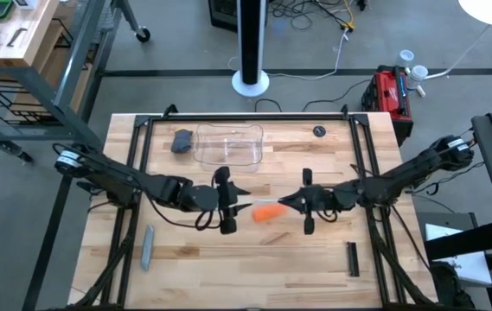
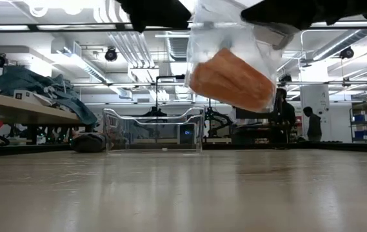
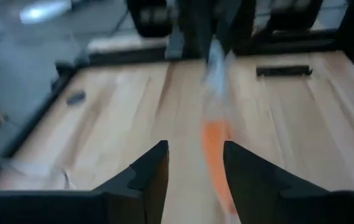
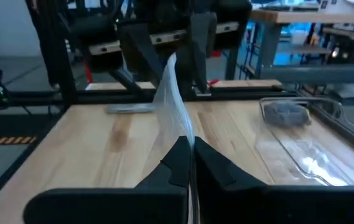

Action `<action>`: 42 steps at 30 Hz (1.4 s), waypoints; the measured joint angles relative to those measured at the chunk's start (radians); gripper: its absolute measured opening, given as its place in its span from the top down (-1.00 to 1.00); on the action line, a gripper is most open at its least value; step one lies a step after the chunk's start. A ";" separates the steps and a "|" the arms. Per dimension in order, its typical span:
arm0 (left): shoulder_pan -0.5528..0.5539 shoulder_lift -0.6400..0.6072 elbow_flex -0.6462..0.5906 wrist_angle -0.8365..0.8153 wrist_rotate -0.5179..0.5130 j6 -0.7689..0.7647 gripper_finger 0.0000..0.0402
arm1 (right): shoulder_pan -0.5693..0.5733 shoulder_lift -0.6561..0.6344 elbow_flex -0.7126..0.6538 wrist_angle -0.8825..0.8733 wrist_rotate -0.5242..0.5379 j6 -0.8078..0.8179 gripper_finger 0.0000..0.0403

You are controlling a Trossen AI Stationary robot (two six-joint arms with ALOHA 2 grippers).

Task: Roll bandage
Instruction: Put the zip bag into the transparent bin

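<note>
Above the worktop's [image 1: 194, 259] middle I see the orange bandage [image 1: 268, 212], bunched inside clear wrapper [image 4: 175, 115], right tool [image 1: 290, 204] clamped on the wrapper, left tool [image 1: 244, 206] apart.

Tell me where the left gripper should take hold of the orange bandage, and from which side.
The bandage hangs inside a clear plastic wrapper above the table, with the right gripper shut on the wrapper. The left gripper is open at the other end. It should probably close level on the orange end nearest it.
</note>
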 joint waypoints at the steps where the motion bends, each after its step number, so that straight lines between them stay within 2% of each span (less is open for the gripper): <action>1: -0.001 0.000 0.000 0.038 0.000 0.028 0.26 | 0.003 0.000 -0.003 0.000 0.002 -0.010 1.00; 8: 0.000 0.005 -0.080 0.304 0.001 0.124 0.25 | 0.005 0.000 0.018 0.042 0.002 -0.080 1.00; 13: -0.004 0.003 -0.195 0.445 0.001 0.072 0.32 | 0.005 0.004 0.044 0.040 -0.001 -0.088 1.00; 20: -0.015 -0.014 -0.350 0.856 0.064 0.154 0.36 | 0.037 0.004 0.083 0.041 -0.003 -0.128 1.00; 22: -0.016 -0.024 -0.378 0.923 0.058 0.156 0.36 | 0.050 0.004 0.104 0.042 -0.003 -0.153 1.00; 27: -0.014 -0.022 -0.397 0.956 0.040 0.134 0.29 | 0.075 0.034 0.152 0.041 0.000 -0.217 1.00; 32: -0.017 -0.022 -0.392 1.002 0.087 0.134 0.19 | 0.081 0.068 0.172 0.035 0.002 -0.231 1.00; 36: -0.017 -0.022 -0.379 0.982 0.094 0.131 0.12 | 0.082 0.092 0.186 0.017 0.056 -0.245 1.00; 40: -0.018 -0.022 -0.376 0.975 0.202 0.119 0.05 | 0.082 0.095 0.197 -0.036 0.101 -0.254 1.00; 42: -0.019 -0.022 -0.376 0.972 0.222 0.096 0.01 | 0.082 0.095 0.199 -0.042 0.108 -0.256 1.00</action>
